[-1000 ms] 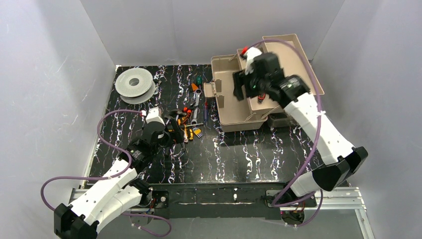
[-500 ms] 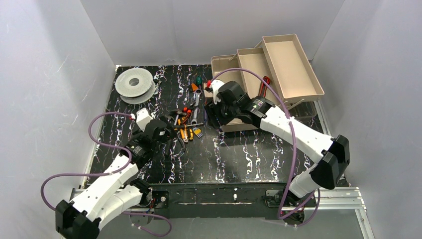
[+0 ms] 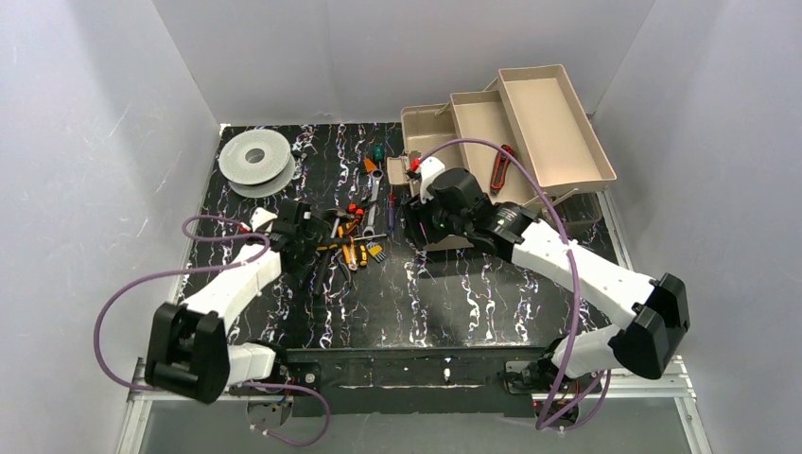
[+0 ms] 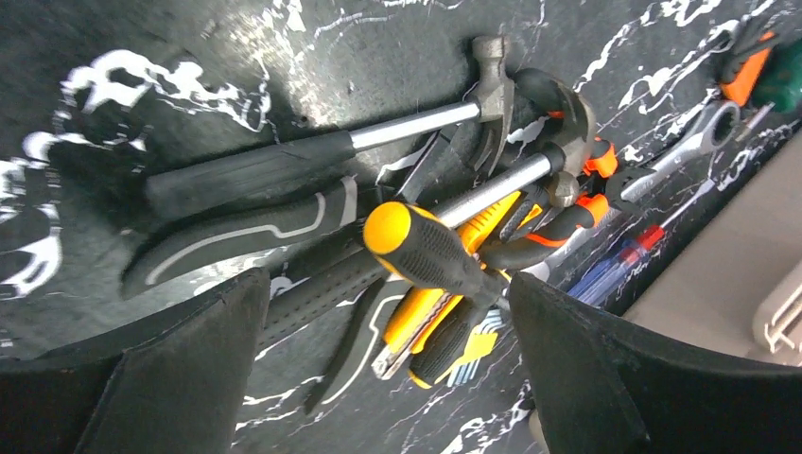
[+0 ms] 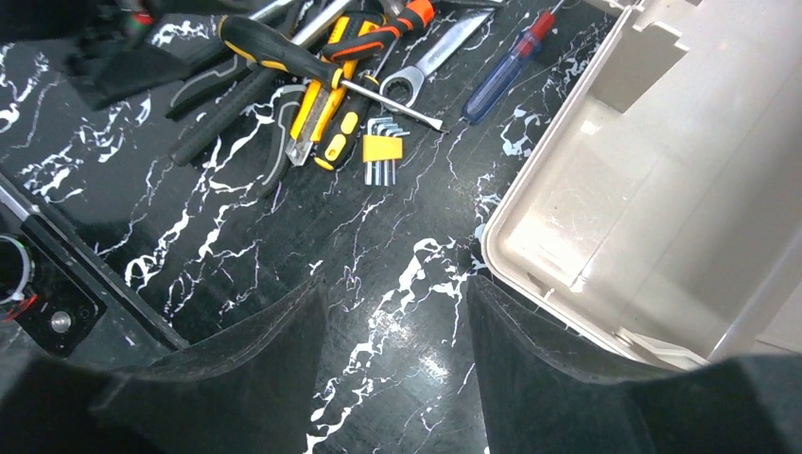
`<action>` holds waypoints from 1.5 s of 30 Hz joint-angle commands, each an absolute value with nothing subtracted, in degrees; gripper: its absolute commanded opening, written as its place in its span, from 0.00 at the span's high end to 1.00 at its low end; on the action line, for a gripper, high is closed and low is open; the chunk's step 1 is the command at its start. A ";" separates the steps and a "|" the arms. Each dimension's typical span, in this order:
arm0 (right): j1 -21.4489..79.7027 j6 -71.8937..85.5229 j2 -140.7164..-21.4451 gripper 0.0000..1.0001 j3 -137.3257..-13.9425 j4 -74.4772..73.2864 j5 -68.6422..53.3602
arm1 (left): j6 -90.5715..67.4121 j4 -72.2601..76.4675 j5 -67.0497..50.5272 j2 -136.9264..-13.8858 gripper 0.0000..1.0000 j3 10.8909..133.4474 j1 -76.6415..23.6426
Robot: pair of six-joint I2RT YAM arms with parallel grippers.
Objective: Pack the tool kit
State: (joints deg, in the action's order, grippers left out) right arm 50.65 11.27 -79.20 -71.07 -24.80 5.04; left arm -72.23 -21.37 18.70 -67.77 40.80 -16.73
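The tan toolbox stands open at the back right, its tiered trays fanned out; a red-handled tool lies inside. Loose tools are piled on the black marbled table: a hammer, a yellow-black screwdriver, a yellow utility knife, orange pliers, a silver wrench and a blue screwdriver. My left gripper hangs wide open just over the pile's near-left side. Beside the toolbox's front left corner, my right gripper is open over bare table.
A grey-white spool sits at the back left. A yellow hex key set lies at the pile's near edge, and a green-handled tool at the back. White walls close in the table on three sides.
My right arm swung from above the toolbox down to its front left corner, its jaws narrowing a little. My left gripper drew up and back a little to the left at the tool pile, still wide open.
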 commanded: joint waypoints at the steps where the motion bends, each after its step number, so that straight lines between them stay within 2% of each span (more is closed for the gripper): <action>1: 50.71 11.84 -74.95 0.37 -68.83 -18.38 6.04 | -78.38 -20.23 10.89 -75.11 0.02 44.27 -15.01; 6: 50.73 11.91 -71.70 0.37 -65.35 -16.35 5.13 | -81.60 -16.73 9.52 -80.21 0.09 43.46 -14.25; 11: 50.71 11.74 -70.35 0.37 -63.58 -15.56 5.46 | -82.23 -15.54 10.87 -81.39 0.41 42.96 -14.07; 15: 50.69 11.59 -69.62 0.37 -62.65 -15.29 5.59 | -80.59 -16.63 13.85 -78.81 0.81 43.35 -14.14; 17: 50.71 11.49 -69.17 0.37 -62.08 -15.06 6.08 | -79.10 -17.36 15.99 -76.11 0.97 43.20 -14.06; 18: 50.71 11.39 -68.86 0.37 -61.59 -14.84 6.52 | -78.32 -17.77 17.26 -74.43 1.00 43.04 -14.11; 22: 50.70 10.83 -68.44 0.37 -60.53 -14.22 6.77 | -73.98 -17.73 19.47 -68.02 1.00 42.63 -14.12; 27: 50.67 6.80 -69.50 0.36 -61.43 -14.75 -2.09 | -60.99 -16.65 12.54 -63.30 1.00 45.98 -14.09; 33: 50.71 4.58 -70.25 0.30 -63.02 -14.09 -12.93 | -46.54 -8.57 -15.52 -61.29 1.00 47.41 -14.13; 37: 51.07 5.20 -71.30 0.23 -63.75 -12.68 -18.03 | -46.73 0.58 -32.09 -62.20 1.00 45.50 -14.19; 39: 51.59 5.74 -71.86 0.22 -63.87 -11.94 -18.90 | -47.94 5.94 -36.45 -63.13 1.00 44.56 -14.42; 42: 52.81 7.57 -74.99 0.33 -65.54 -11.67 -15.75 | -50.56 14.89 -44.07 -64.00 1.00 43.15 -16.40; 45: 52.82 9.04 -76.30 0.47 -66.35 -10.84 -12.02 | -50.45 17.52 -46.19 -62.56 1.00 43.05 -18.54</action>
